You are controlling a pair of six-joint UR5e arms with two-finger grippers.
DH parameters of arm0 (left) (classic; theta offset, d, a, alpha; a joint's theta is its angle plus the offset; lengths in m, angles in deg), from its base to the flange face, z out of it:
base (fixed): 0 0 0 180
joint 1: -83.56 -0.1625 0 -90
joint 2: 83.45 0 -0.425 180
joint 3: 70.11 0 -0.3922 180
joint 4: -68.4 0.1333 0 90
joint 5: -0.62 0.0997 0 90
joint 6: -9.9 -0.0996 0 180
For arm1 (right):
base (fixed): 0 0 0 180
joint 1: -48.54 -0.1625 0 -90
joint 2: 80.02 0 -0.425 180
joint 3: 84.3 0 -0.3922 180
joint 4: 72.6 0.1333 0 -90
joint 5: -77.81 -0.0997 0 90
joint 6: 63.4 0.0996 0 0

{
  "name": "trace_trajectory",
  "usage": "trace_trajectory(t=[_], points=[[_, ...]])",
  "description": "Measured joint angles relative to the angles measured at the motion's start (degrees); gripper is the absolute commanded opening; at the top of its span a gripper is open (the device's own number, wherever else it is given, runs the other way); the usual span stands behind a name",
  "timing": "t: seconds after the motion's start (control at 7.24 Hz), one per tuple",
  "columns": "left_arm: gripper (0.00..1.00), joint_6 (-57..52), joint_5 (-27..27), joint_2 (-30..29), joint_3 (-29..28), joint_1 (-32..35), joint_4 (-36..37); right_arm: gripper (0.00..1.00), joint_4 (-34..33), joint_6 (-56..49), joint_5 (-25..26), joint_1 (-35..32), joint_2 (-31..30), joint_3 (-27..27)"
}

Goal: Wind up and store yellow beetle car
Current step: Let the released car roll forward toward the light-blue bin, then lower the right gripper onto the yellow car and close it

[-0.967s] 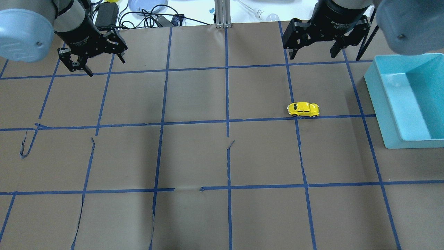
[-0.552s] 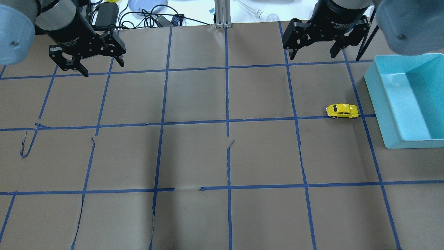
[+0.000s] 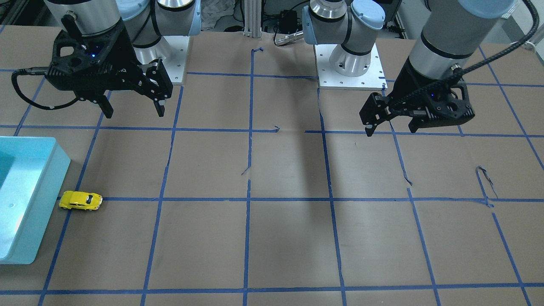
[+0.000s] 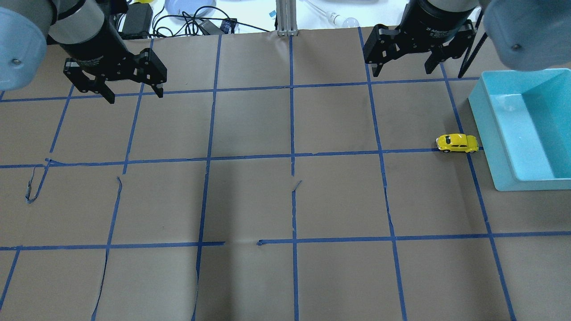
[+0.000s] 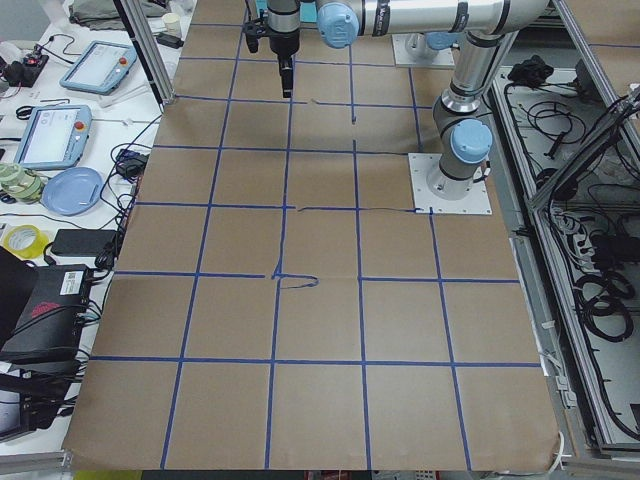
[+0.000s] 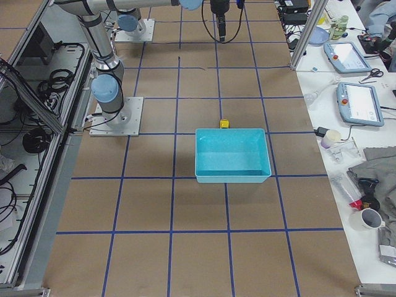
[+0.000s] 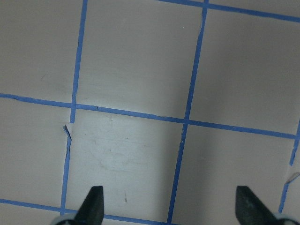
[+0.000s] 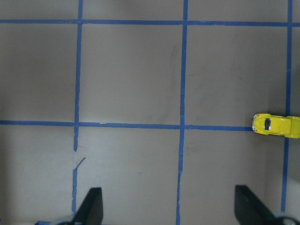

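Observation:
The yellow beetle car (image 4: 457, 143) stands on its wheels on the brown paper, right beside the left wall of the teal bin (image 4: 490, 142). It also shows in the front view (image 3: 80, 200), the right side view (image 6: 224, 124) and the right wrist view (image 8: 276, 126). My right gripper (image 4: 403, 69) is open and empty, high above the table, well behind the car. My left gripper (image 4: 134, 94) is open and empty at the far left. The left wrist view shows only paper and tape between its fingertips (image 7: 94, 201).
The teal bin (image 3: 25, 191) is open and holds nothing that I can see. Blue tape lines (image 4: 292, 156) grid the paper, with torn strips in places. Cables, a blue plate (image 4: 189, 6) and a power brick lie beyond the table's far edge.
The car has rolled on its own to the right along the tape line, from mid-right of the table to the bin's wall. The left gripper shifted slightly and turned. The right gripper stayed.

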Motion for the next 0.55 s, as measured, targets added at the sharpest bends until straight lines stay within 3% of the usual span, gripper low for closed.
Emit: trace_trajectory(t=[0.28, 0.55], points=[[1.0, -0.58, 0.09, 0.48, 0.58, 1.58, -0.39, 1.0, 0.59, -8.61, 0.47, 0.25, 0.5, -1.32], [1.0, -0.81, 0.16, 1.24, 1.62, 1.83, -0.68, 1.0, -0.4, -17.07, 1.04, 0.45, 1.26, -6.52]])
